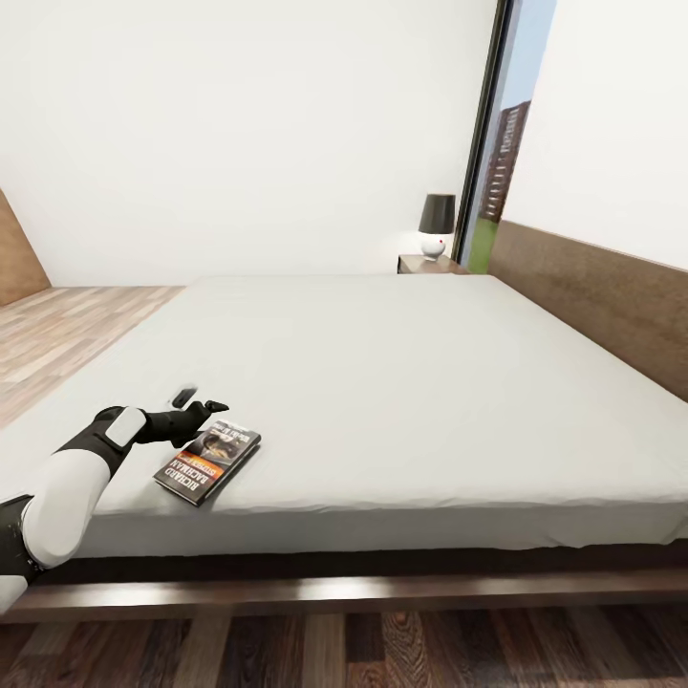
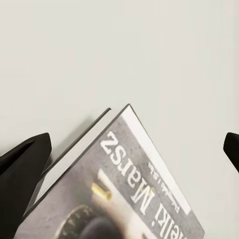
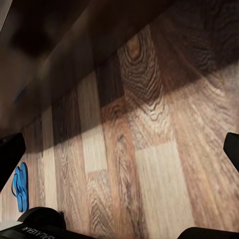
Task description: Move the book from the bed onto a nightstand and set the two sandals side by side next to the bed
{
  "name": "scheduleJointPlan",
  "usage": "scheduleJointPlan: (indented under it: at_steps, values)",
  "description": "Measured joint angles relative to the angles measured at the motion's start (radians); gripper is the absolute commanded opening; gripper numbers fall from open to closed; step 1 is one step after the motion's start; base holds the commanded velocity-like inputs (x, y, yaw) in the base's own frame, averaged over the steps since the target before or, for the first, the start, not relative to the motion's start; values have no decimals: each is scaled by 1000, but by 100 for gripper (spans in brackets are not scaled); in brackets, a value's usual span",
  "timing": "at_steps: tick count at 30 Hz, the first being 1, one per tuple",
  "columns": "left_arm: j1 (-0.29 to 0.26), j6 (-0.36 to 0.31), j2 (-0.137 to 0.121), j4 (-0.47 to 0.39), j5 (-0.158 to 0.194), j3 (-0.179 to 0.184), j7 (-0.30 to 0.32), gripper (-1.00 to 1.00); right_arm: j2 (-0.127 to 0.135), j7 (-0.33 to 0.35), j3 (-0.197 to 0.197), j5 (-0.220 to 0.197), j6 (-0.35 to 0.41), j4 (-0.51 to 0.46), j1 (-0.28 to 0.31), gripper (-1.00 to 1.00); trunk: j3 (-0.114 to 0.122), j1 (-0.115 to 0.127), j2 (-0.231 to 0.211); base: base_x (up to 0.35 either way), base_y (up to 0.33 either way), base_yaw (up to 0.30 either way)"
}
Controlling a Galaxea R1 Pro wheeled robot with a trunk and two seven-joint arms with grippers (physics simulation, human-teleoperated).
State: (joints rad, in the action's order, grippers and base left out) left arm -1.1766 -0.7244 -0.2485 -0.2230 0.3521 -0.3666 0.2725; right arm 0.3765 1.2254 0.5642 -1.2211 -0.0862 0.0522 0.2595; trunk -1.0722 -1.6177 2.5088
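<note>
Book (image 1: 208, 462) lies on bed (image 1: 401, 382), left hand (image 1: 212, 409) beside it

I see the bed (image 1: 401, 382): light-grey mattress on a dark wood frame, headboard along my right. The book (image 1: 208, 463) lies flat near the mattress's front-left corner, cover up. Beyond the bed, a nightstand (image 1: 432, 265) carries a lamp (image 1: 437, 225). A blue sandal (image 3: 20, 186) lies on the plank floor (image 3: 149, 149).

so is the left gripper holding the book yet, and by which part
No. The left gripper is open around the book, fingers spread wide of its top corner, nothing clamped.
</note>
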Motion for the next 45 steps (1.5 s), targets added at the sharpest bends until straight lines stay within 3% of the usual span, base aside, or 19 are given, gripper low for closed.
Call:
scheduleJointPlan:
  at_steps: [45]
  values:
    - [2,0,0,0,0,0,0,100,-2,0,1,0,0,0,0,100,0,0,0,-31,0,0]
